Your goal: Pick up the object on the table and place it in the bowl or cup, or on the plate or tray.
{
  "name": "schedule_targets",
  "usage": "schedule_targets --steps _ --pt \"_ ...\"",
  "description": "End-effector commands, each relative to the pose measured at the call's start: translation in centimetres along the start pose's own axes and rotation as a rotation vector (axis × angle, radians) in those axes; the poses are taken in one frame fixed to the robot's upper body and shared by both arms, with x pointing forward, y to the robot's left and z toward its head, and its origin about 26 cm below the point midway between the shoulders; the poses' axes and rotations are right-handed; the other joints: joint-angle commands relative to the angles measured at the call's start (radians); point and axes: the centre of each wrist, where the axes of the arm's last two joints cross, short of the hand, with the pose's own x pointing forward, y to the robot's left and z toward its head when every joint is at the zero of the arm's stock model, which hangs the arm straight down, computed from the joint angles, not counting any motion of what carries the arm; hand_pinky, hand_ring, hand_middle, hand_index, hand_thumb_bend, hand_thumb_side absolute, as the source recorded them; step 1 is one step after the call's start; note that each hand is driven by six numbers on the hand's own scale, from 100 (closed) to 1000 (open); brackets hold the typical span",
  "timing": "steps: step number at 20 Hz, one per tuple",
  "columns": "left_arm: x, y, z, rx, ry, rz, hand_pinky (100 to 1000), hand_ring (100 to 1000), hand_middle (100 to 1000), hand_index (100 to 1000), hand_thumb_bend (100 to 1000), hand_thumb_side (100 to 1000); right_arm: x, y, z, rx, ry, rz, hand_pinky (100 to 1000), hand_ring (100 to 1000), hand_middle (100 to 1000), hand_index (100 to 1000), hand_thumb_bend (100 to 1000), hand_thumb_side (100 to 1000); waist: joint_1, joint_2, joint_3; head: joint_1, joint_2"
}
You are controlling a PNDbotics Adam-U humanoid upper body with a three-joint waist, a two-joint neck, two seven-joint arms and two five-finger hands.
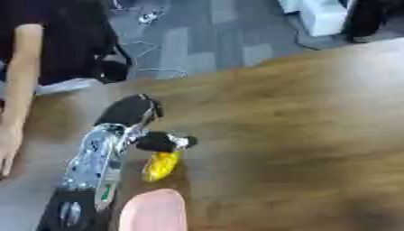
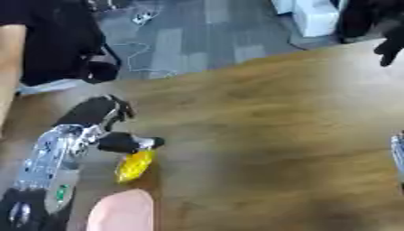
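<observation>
Fingers of the left hand (image 1: 146,124) curl downward over a yellow object (image 1: 161,164), with the thumb or a fingertip just above its upper end; they do not actually pinch it. This yellow object lies on the wooden table (image 1: 300,135), near the table's left side, tilted lengthwise toward the robot. Just below it, at the lower edge, sits a pink rounded thing (image 1: 154,212), close to the object but apart from it. At the right edge of the right eye view a dark hand (image 2: 391,47) hangs over the table's far corner; its fingers' state is unclear.
</observation>
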Motion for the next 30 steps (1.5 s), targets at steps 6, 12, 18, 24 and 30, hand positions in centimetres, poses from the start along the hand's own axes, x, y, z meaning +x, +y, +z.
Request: schedule_targets --steps 6,12,18,24,30 --pt "-0.9 3.1 1.1 0.677 -0.362 0.686 371 585 654 707 161 906 0.2 -0.6 -0.3 0.018 -0.017 0.022 217 389 488 727 100 1000 -0.018 -0.006 0.012 -0.021 -0.003" --pt "-0.8 3.9 1.3 0.781 -0.518 0.887 374 583 649 707 202 940 0.2 -0.5 -0.1 0.025 -0.014 0.022 214 386 484 727 100 1000 -0.022 -0.001 0.021 0.0 -0.003" --pt "-0.9 3.7 1.4 0.767 -0.529 0.934 357 571 644 704 204 934 0.2 -0.4 -0.2 0.028 -0.016 0.017 213 384 483 728 100 1000 -0.02 0.002 0.024 0.01 -0.003" --pt "-1.6 2.3 0.9 0.594 -0.328 0.785 226 503 607 694 292 716 0.2 -0.3 -0.3 0.03 -0.017 0.014 210 382 481 729 100 1000 -0.018 0.006 0.021 0.008 -0.003" --pt "-1.4 1.5 0.7 0.382 -0.166 0.628 159 479 597 698 474 666 0.2 -0.3 -0.4 0.031 -0.019 0.011 210 381 480 729 100 1000 -0.017 0.007 0.017 0.006 -0.003"
